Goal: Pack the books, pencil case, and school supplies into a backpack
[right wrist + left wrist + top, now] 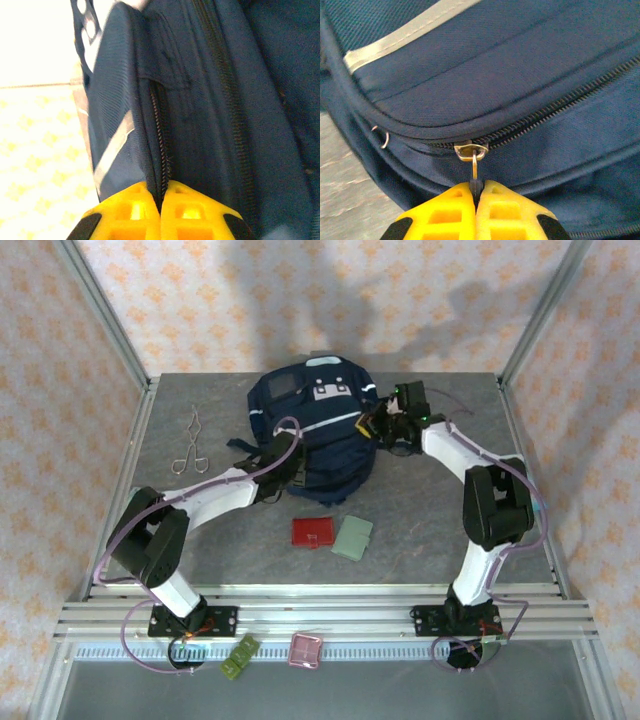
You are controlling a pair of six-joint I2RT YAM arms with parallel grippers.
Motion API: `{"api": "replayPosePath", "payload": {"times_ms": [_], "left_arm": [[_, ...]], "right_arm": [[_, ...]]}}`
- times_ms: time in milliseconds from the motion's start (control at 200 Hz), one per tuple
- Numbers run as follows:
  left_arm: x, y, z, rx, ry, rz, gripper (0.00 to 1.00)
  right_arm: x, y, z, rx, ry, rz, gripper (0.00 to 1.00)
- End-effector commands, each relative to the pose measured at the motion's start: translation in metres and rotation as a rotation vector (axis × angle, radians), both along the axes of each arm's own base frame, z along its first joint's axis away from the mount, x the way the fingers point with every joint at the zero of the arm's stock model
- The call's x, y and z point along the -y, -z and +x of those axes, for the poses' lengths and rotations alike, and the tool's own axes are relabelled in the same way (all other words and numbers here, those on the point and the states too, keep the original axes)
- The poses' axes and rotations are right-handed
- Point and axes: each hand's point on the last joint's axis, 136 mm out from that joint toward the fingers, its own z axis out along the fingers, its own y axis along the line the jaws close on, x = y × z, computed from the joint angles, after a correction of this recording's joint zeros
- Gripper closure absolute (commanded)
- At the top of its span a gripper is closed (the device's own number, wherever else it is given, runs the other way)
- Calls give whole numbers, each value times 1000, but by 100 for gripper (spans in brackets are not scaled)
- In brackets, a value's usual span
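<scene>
Left wrist: left gripper [476, 194] pinches zipper pull [474, 161] | right gripper [161, 194] pinches backpack [210, 115] | contents hidden

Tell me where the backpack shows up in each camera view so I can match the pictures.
Top external: backpack at the far centre of the table.
Left wrist: backpack across the frame, its zipper pull pinched by the left hand.
Right wrist: backpack across centre and right.
Shared landmark: the pale stripe.
</scene>
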Motion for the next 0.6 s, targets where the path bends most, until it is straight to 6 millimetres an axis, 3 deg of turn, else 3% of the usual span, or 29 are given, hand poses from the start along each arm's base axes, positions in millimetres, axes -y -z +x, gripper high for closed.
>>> {"api": "replayPosePath", "payload": {"times_ms": [0,75,170,395,596], "left_arm": [[41,-34,1,54,95,-93,100],[65,-42,1,69,133,-141,100],[84,-42,4,70,157,-167,100],[96,-33,6,54,176,-167,100],[95,-34,5,53,175,-157,100]], "right_arm": [[30,-21,36,95,86,-62,85],[33,-24,37,90,86,-63,64],[24,-32,22,99,53,-29,55],[-5,-21,-27,56,-29,63,54],[-35,-15,-41,47,-80,108,61]]}}
